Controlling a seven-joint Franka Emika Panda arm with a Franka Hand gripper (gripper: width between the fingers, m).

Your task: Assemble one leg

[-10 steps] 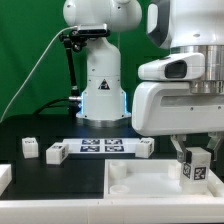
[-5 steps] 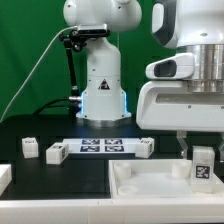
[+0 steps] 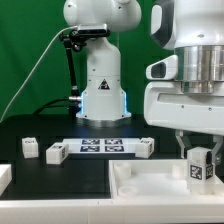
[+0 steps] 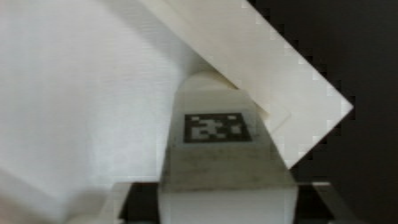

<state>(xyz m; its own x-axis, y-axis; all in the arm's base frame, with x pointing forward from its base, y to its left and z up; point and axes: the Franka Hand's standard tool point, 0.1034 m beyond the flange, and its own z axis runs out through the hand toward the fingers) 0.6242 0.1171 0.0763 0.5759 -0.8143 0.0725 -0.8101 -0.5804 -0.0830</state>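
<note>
My gripper (image 3: pixel 201 160) is shut on a leg (image 3: pixel 201 168), a small white post with a black-and-white tag on its face. I hold it upright over the near right corner of the large white panel (image 3: pixel 150 190). In the wrist view the leg (image 4: pixel 221 150) runs out from between my dark fingers (image 4: pixel 146 200), with its tagged end toward the panel's corner (image 4: pixel 294 90). Three other legs lie on the black table: one (image 3: pixel 30 147) at the exterior view's left, one (image 3: pixel 56 153) beside it, and one (image 3: pixel 146 148) at the right end of the marker board.
The marker board (image 3: pixel 102 147) lies flat behind the panel. The robot base (image 3: pixel 100 80) with a black cable stands at the back. A white piece (image 3: pixel 4 178) sits at the exterior view's left edge.
The gripper with the leg moved only slightly toward the exterior view's right, still over the panel's near right corner. It has now shut on the leg.
</note>
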